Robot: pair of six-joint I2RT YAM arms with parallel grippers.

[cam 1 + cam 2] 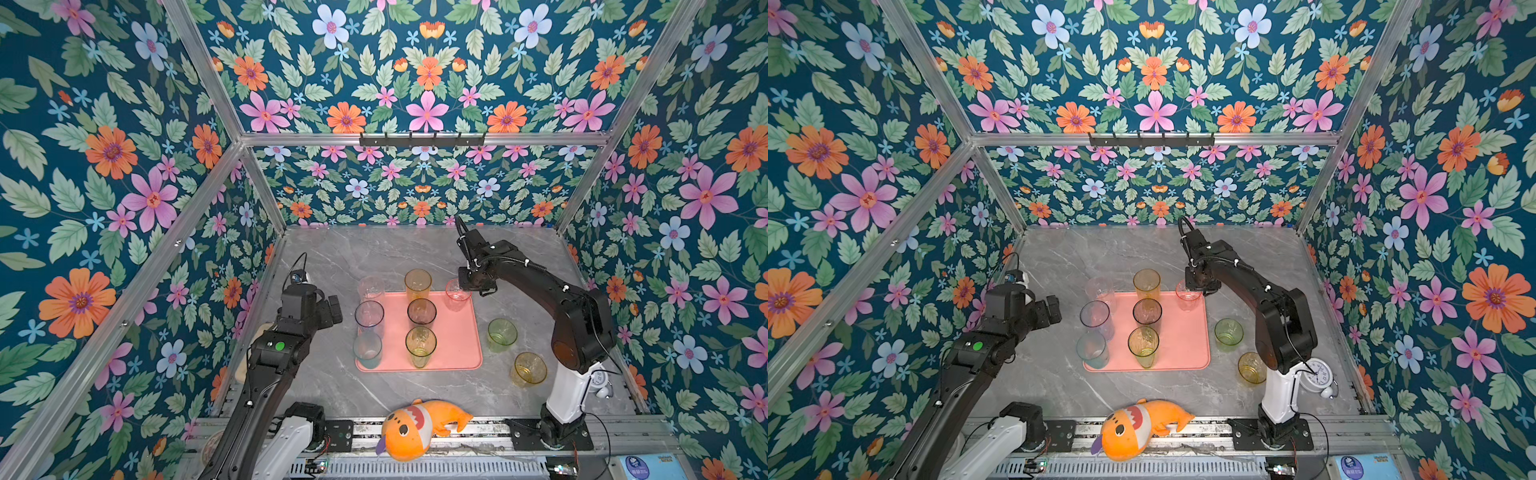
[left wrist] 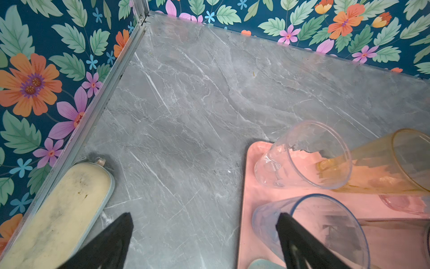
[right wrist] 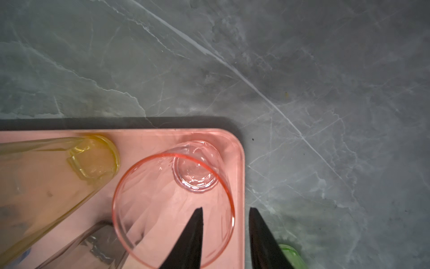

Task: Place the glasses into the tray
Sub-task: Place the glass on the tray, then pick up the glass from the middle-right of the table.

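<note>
Jaws parted astride the pink glass

Right gripper, at the frame's lower middle, stands narrowly parted over the pink glass wall, one finger inside and one outside, gripping nothing; that glass sits upright in the tray corner. Left gripper is spread wide and empty. Green glass and yellow glass wait on the table, lower right of the tray. They look light, stiff, slick and breakable: pinch one wall at the rim, gently.
</note>
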